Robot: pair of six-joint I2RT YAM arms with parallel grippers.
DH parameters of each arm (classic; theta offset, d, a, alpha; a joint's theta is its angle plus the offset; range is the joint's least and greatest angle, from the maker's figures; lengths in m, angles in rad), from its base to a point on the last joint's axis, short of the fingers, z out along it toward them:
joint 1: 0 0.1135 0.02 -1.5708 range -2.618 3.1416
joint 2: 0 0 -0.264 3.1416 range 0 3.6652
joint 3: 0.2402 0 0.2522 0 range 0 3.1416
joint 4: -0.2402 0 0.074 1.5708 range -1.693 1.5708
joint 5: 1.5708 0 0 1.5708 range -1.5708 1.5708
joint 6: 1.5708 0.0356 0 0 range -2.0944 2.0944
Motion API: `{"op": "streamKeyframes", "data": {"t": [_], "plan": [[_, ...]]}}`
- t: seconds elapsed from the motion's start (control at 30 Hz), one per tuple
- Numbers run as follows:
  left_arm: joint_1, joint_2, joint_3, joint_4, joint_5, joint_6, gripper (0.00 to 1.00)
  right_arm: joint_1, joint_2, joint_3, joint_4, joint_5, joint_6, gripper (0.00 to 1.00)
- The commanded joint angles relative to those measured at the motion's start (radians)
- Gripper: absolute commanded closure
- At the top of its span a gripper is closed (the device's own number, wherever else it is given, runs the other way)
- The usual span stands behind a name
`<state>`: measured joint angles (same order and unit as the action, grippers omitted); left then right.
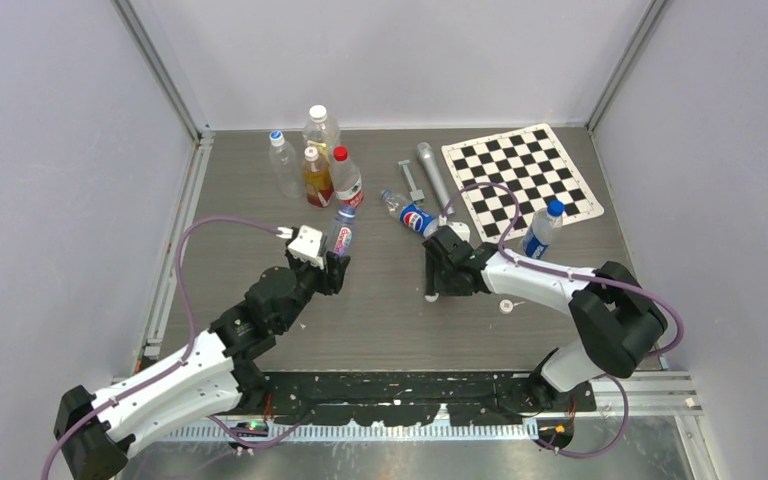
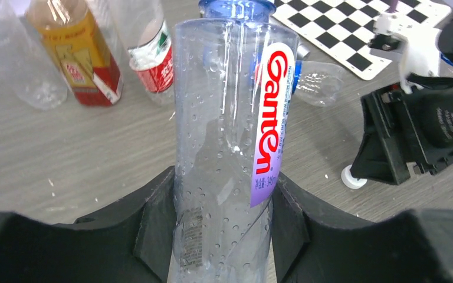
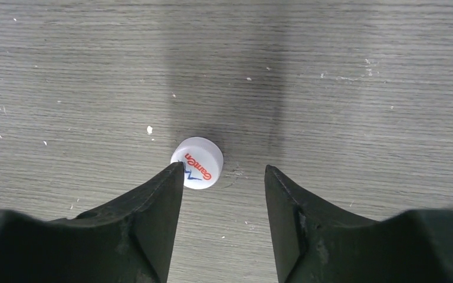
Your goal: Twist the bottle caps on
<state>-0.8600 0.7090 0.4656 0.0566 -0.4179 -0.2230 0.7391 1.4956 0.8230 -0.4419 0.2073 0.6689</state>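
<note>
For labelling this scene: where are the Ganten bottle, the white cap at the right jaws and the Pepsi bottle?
Ganten bottle (image 2: 218,135), left wrist view, clear body.
White cap (image 3: 197,163), right wrist view, printed top.
Pepsi bottle (image 1: 418,218), top view, label.

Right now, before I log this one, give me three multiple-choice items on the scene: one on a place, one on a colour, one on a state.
1. Where is the white cap under the right gripper?
A. Lying on the table, ungripped.
B. Clamped in the jaws.
C. Screwed onto a neck.

2. What colour is the large lettering on the Ganten bottle?
A. Green.
B. Red.
C. Black.

3. What is the left gripper doing?
A. Open, empty.
B. Out of view.
C. Closed on the Ganten bottle.

Answers: 1 A, the cap lies flat on the wood with the jaws apart. 2 B, the letters on its label are red. 3 C, its jaws press the bottle's sides.
</note>
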Motion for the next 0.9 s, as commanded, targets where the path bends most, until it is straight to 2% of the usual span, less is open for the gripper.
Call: {"op": "streamKeyframes", "data": {"t": [0.0,0.17,0.43,0.87], "plan": [[-0.004,-0.039,-0.045,0.185,0.115,0.243,0.56,-0.003,0.018,0.053,0.026,-0.007,0.026,0.43],[-0.004,-0.055,-0.106,0.296,0.136,0.283,0.56,-0.003,0.035,0.067,0.024,-0.025,0.029,0.44],[-0.004,-0.014,-0.093,0.282,0.18,0.343,0.56,-0.002,0.06,0.091,0.006,-0.029,0.028,0.44],[-0.004,0.024,-0.088,0.263,0.22,0.392,0.56,0.012,0.139,0.161,-0.077,-0.015,0.026,0.53]]}}
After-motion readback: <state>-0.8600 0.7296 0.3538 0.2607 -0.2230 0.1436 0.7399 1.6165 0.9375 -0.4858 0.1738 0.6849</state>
